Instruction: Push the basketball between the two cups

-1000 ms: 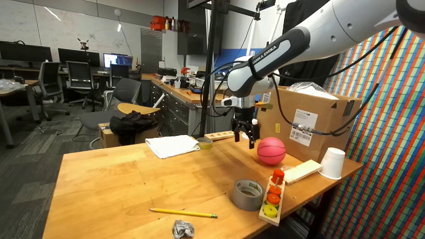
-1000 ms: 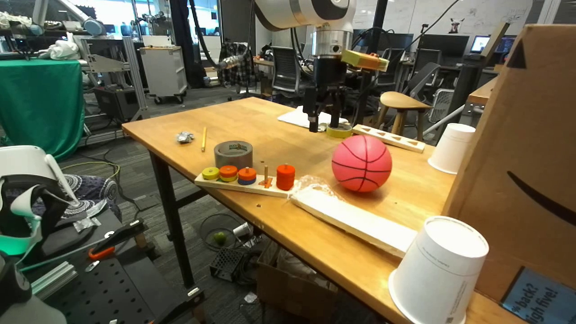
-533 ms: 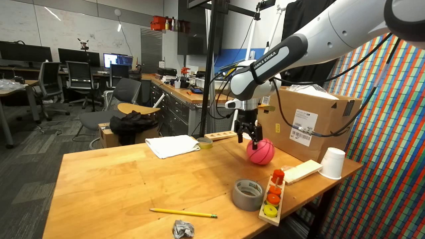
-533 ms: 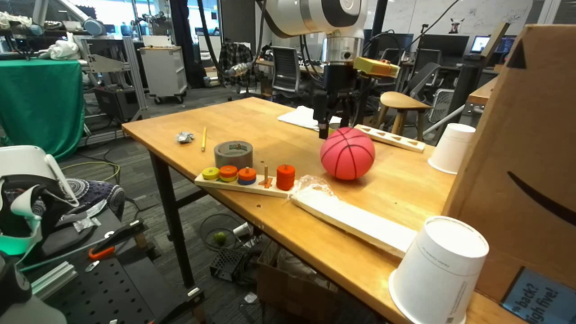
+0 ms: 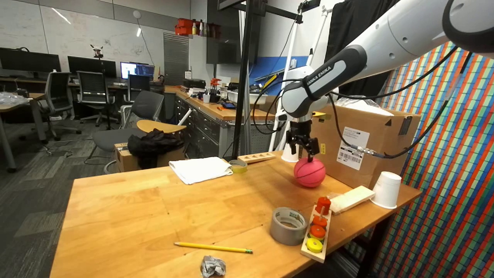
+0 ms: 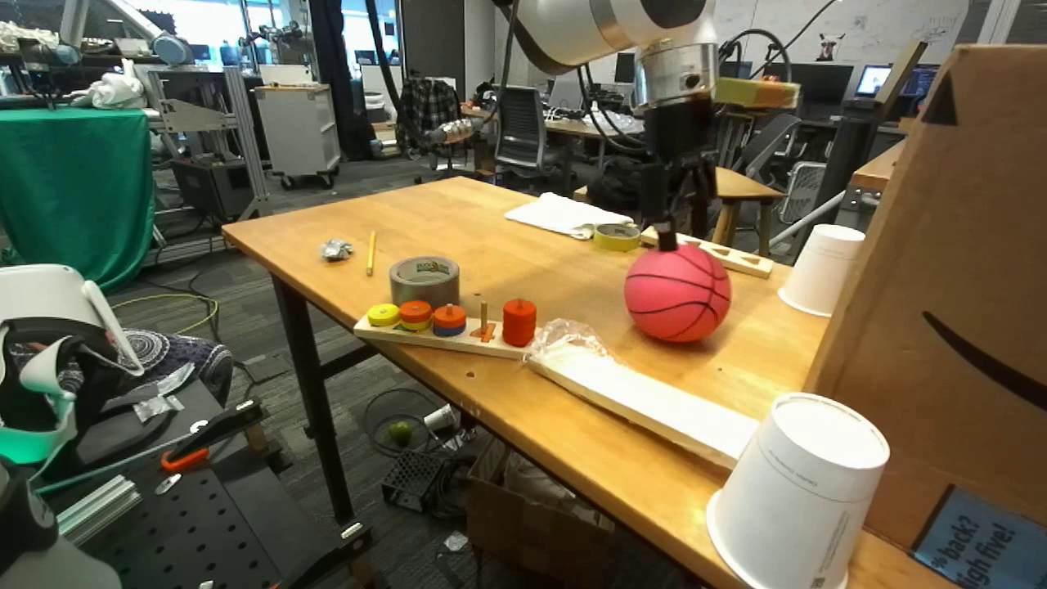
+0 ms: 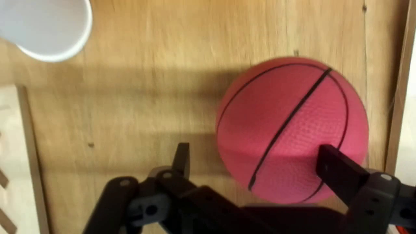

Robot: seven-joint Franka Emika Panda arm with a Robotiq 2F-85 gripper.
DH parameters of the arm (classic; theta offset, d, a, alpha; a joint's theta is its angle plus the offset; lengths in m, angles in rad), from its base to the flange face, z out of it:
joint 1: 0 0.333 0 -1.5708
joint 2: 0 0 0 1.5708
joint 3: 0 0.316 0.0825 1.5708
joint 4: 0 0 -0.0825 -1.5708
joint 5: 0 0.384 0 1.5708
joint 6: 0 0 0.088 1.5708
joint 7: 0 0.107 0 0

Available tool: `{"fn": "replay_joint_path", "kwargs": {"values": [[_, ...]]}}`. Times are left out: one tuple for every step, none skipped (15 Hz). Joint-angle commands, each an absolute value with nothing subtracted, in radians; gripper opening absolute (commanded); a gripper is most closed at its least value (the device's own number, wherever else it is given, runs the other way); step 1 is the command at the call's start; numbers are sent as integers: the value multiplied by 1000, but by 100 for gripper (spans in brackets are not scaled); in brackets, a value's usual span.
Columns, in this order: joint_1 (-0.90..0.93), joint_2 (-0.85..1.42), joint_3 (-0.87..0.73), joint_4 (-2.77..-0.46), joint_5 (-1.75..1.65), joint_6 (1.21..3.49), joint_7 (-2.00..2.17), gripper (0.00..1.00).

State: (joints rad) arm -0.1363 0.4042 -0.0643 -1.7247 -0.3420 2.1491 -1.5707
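Observation:
The pinkish-red basketball (image 5: 310,175) rests on the table in front of the cardboard box; it also shows in an exterior view (image 6: 677,303) and in the wrist view (image 7: 276,107). My gripper (image 5: 302,155) is tilted just above it with jaws spread apart. One finger (image 7: 338,172) overlaps the ball's upper surface and seems to touch it; the opposite finger (image 7: 182,159) is beside the ball, over wood. One upturned white cup (image 6: 822,270) stands at the box's far end, also in the wrist view (image 7: 48,32). The other cup (image 6: 797,491) stands at the box's near corner.
The cardboard box (image 5: 359,143) stands along the table edge behind the ball. A flat white block (image 6: 646,401) and a ring-stacking toy (image 5: 317,233) lie near the ball. A grey tape roll (image 5: 288,226), yellow tape (image 5: 239,166), a triangle-cutout wooden strip (image 5: 256,157) and a white cloth (image 5: 200,170) are also on the table.
The ball first rolled left in both exterior views, then back right, closer to the box. My gripper has moved right, tilted, and come over the ball. The cups have not moved.

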Motion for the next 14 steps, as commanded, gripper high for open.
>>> {"fn": "replay_joint_path", "kwargs": {"values": [[-160,433,-143,-1660,-520,2234,-1592,100],[-163,429,-163,-1662,-574,2273,-1577,100],[-163,417,-180,-1685,-626,2327,-1552,100],[-163,407,-194,-1705,-677,2384,-1529,100],[-162,393,-201,-1735,-727,2446,-1504,100],[-162,385,-206,-1753,-769,2492,-1480,100],[-161,381,-205,-1766,-800,2523,-1456,100],[-162,380,-202,-1773,-826,2542,-1433,100],[-162,377,-196,-1780,-838,2548,-1416,100],[-162,373,-189,-1788,-844,2549,-1399,100],[-159,366,-181,-1795,-839,2535,-1377,100],[-152,353,-176,-1806,-830,2519,-1344,100],[-145,342,-172,-1815,-827,2516,-1308,100],[-137,324,-160,-1821,-803,2492,-1279,100]]}}
